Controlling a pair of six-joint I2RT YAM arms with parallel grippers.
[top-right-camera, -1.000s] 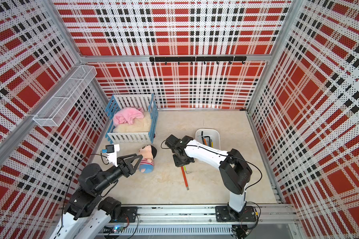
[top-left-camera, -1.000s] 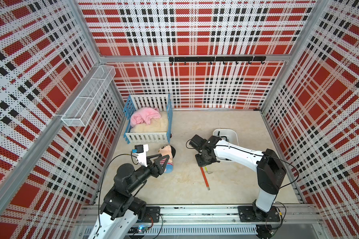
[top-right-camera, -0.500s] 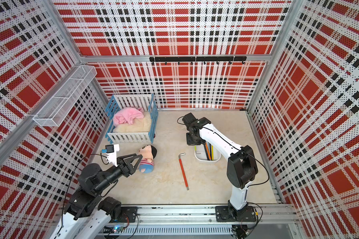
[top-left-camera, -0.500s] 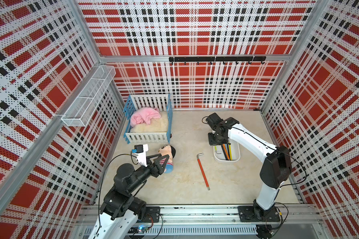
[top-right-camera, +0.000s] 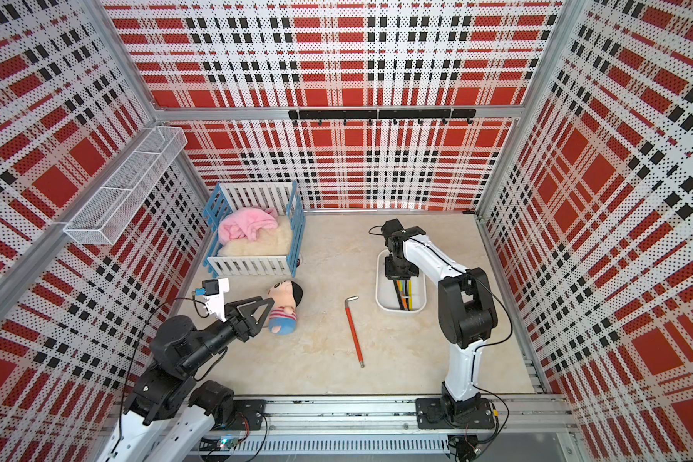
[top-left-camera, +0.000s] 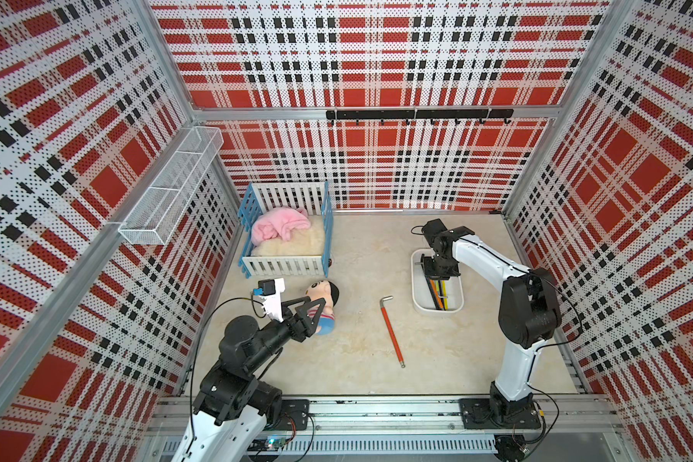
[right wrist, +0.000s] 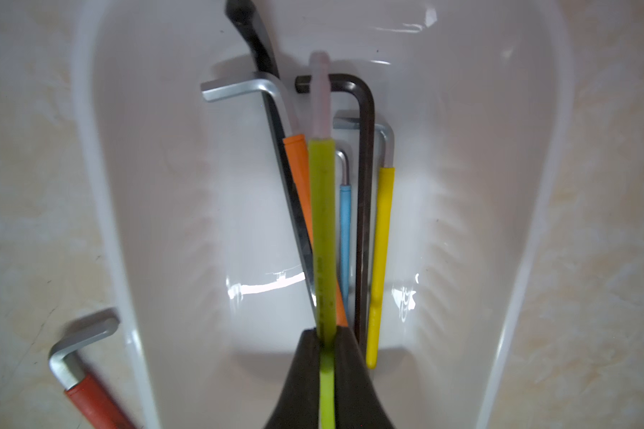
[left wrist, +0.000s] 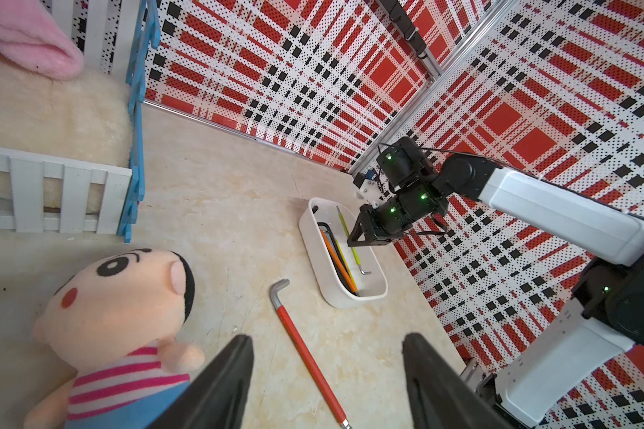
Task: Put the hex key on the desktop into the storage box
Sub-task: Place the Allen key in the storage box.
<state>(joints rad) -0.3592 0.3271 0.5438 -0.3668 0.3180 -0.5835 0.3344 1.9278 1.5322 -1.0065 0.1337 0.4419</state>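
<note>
The right gripper (right wrist: 326, 345) is clamped on a lime-green hex key (right wrist: 322, 223), holding it over the white storage box (top-left-camera: 419, 296), where orange, blue, yellow, black and silver keys already lie side by side. A red hex key (top-left-camera: 391, 332) lies flat on the desktop (top-left-camera: 357, 248), just beside the box and apart from it, between the box and a plush doll (top-left-camera: 325, 296). The left gripper (left wrist: 327, 336) hovers near the doll, its jaws apart and holding nothing.
</note>
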